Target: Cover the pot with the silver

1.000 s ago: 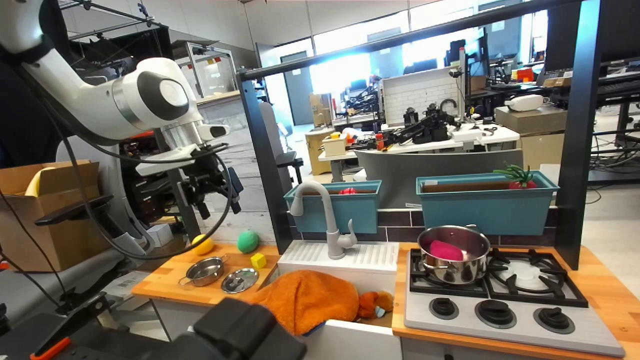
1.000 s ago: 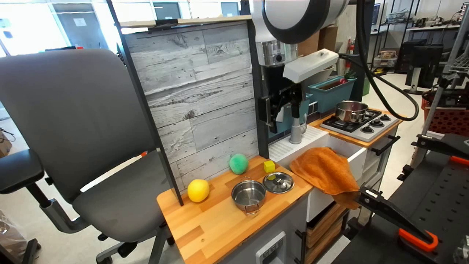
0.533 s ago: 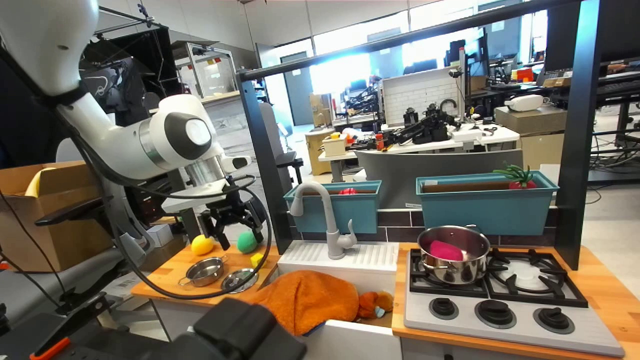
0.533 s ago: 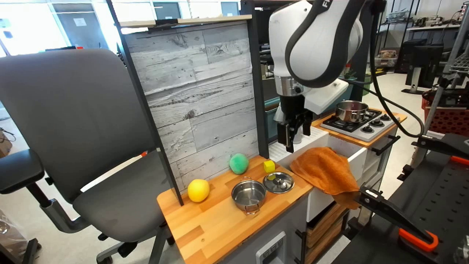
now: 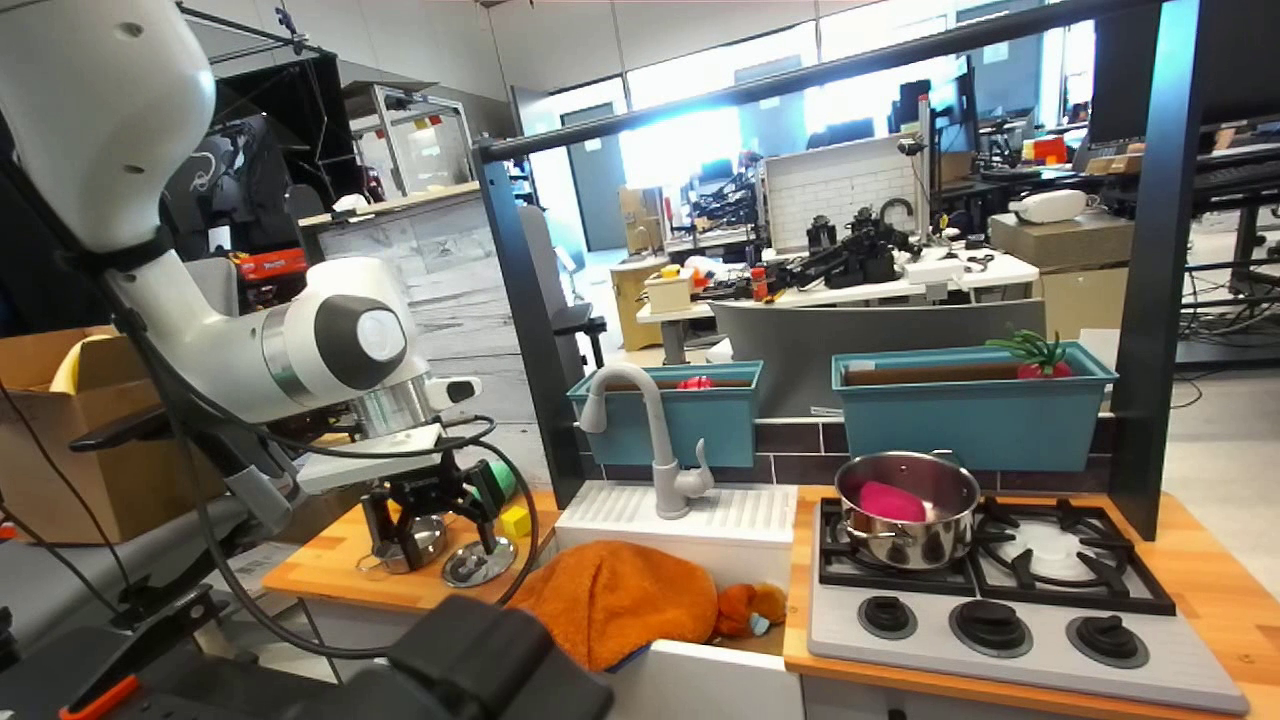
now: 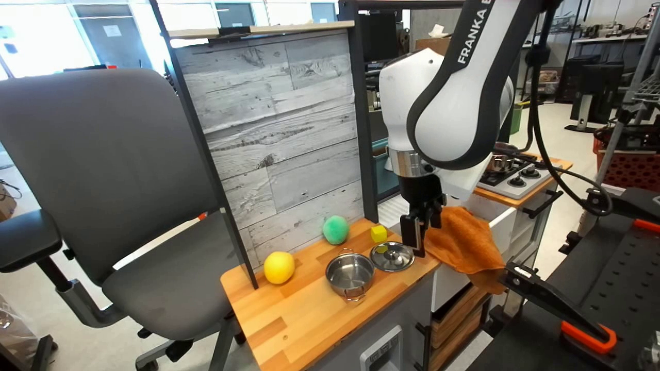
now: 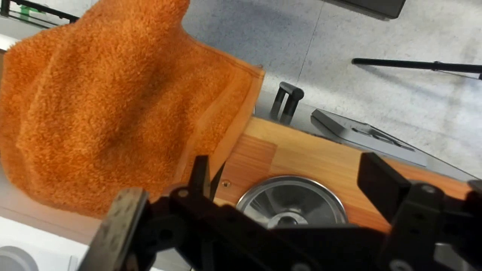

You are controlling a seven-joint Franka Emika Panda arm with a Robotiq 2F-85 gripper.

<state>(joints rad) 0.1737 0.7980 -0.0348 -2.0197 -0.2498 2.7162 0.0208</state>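
Pot [image 5: 928,545] of shiny metal sits uncovered on the stove [image 5: 935,645] at the right of the frame in an exterior view, a pink object [image 5: 893,502] showing inside it. At the lower left, over the tabletop [image 5: 328,565], my claw [image 7: 285,167] now hangs lower than half a second ago, fingers spread wide and nothing held between them, having dropped toward the silver lid [image 7: 299,200]. That lid lies flat, knob [image 7: 287,219] up, just beside a smaller steel pot [image 6: 350,274], lower center in an exterior view; neither pot nor lid has moved. In the wrist view the lid shows between my fingers at lower center, its lower part hidden behind the claw's body, while an orange towel [image 7: 124,113] fills the upper left. Whether a fingertip meets the rim, I cannot tell. For the task, the descent suggests that the reach is nearly done and the grasp comes next, with covering not yet begun. I judge the knob the likeliest hold, which calls for centering above it before gripping. With two pots in sight, the target is in some doubt; I take the one on the stove as meant.
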